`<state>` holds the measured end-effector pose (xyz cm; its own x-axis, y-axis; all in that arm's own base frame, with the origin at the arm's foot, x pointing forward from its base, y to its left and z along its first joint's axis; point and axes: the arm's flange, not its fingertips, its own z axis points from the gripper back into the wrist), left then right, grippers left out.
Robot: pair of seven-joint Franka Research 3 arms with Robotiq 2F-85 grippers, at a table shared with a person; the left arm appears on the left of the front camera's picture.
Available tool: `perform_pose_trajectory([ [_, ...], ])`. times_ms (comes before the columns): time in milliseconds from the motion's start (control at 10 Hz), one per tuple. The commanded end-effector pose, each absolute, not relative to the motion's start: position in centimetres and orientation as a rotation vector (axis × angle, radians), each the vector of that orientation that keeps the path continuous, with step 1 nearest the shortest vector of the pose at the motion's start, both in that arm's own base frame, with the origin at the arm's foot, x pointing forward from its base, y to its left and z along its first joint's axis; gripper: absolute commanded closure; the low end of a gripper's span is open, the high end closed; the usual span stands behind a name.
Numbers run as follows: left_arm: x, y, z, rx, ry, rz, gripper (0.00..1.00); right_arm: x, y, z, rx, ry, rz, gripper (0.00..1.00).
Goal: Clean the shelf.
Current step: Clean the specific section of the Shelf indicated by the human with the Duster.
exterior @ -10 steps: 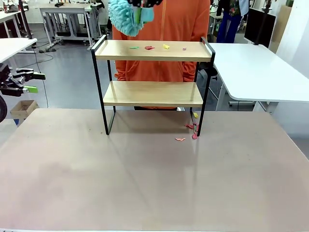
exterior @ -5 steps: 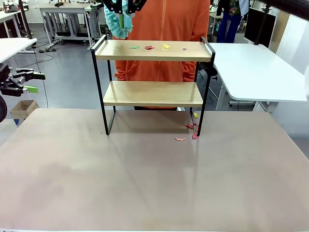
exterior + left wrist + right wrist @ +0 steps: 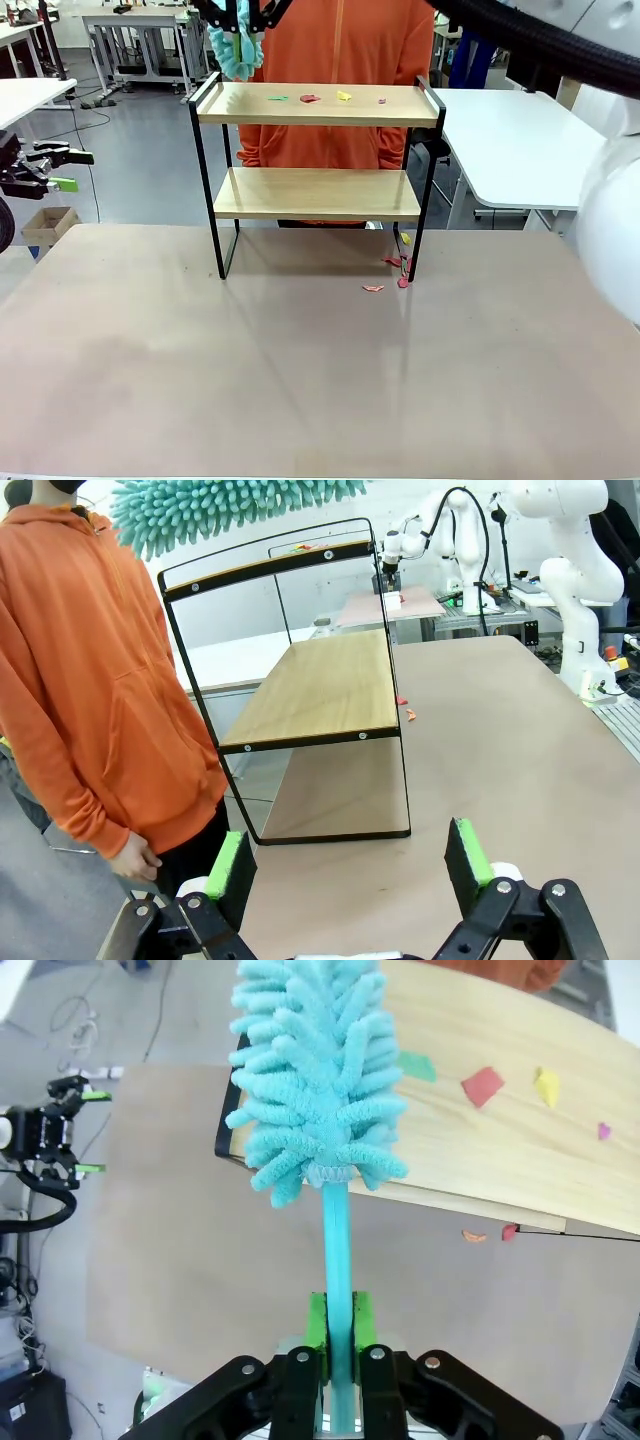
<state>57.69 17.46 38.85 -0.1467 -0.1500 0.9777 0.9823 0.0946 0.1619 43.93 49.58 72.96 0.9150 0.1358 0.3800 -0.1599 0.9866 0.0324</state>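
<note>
right gripper point(image 3: 338, 1325): pressed together on the thin teal handle point(image 3: 337, 1250); the green pads pinch it low on the stem.
duster head point(image 3: 315, 1080): soft and fluffy, straight ahead of the right fingertips; we see it over one end of the top board, apparently raised clear of it.
left gripper point(image 3: 350, 860): spread wide, holding nothing; the shelf stands ahead of it, well apart.
shelf point(image 3: 318, 193): on the table point(image 3: 300, 380), below and beyond the duster head; two wooden boards in a thin black frame.
handling: we judge the shelf stiff but light, so a hard sweep could slide or tip it; if steadying is needed, we would take hold of a black end upright point(image 3: 205, 180), not a board edge.
paper scraps point(image 3: 310, 98): on the top board, off to the side of the duster head; we expect them to scatter easily.
fallen scraps point(image 3: 398, 270): on the table, just beside the frame's far-side leg.
obstructions: raised end rails point(image 3: 432, 95) may block a sweep off the board's ends; a person in orange point(image 3: 340, 40) stands close behind the shelf.
</note>
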Motion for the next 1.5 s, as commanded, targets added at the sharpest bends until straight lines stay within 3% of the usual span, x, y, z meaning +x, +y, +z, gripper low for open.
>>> perform_pose_trajectory([
  [0, 57.4, 17.5, 39.2, -0.948, -1.268, -1.307, 0.00, 45.8, 52.9, 75.8, 0.084, -0.383, 0.118, 0.87],
  [1000, 57.4, 17.5, 39.2, -0.948, -1.268, -1.307, 0.00, 45.3, 51.5, 69.8, 0.074, -0.206, 0.130, 0.87],
  [1400, 57.4, 17.5, 39.2, -0.948, -1.268, -1.307, 0.00, 44.9, 51.0, 68.5, 0.064, -0.243, 0.150, 0.87],
])
